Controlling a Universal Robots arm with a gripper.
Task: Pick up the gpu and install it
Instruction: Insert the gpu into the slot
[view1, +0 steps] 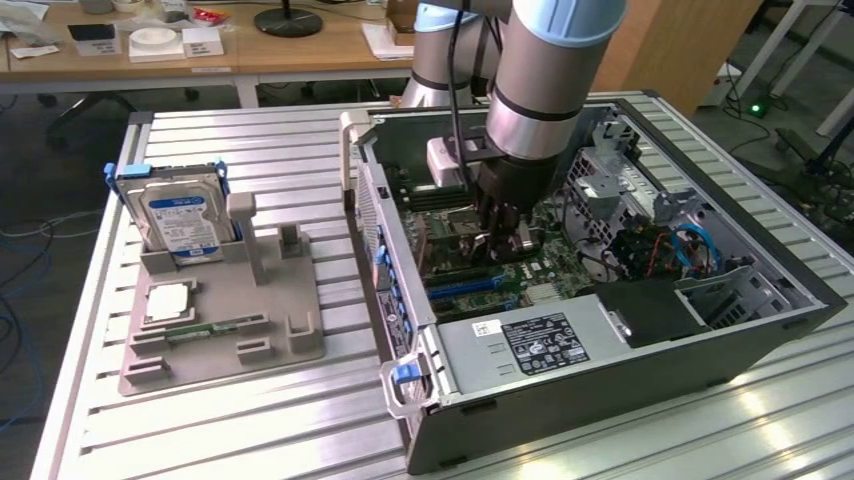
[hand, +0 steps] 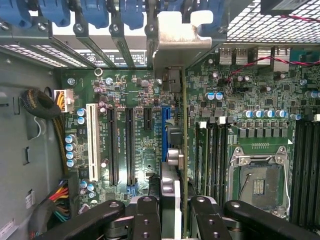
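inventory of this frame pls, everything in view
gpu: one, dark board with pale metal bracket, edge-on in the claw, over the motherboard's blue slot
computer case: one, black, open, on the metal table
motherboard: one, green, inside the case
hard drive: one, silver with blue label, upright in the grey holder
memory stick: one, green, flat on the holder
arm: one, grey, reaching into the case
claw: one, black, shut on the gpu

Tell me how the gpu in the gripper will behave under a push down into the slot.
The gpu looks like a thin board held on edge by the gripper, so it probably stays stiff but could tilt sideways. Its metal bracket likely adds rigidity at that end. Bare components suggest it is fragile under uneven force.
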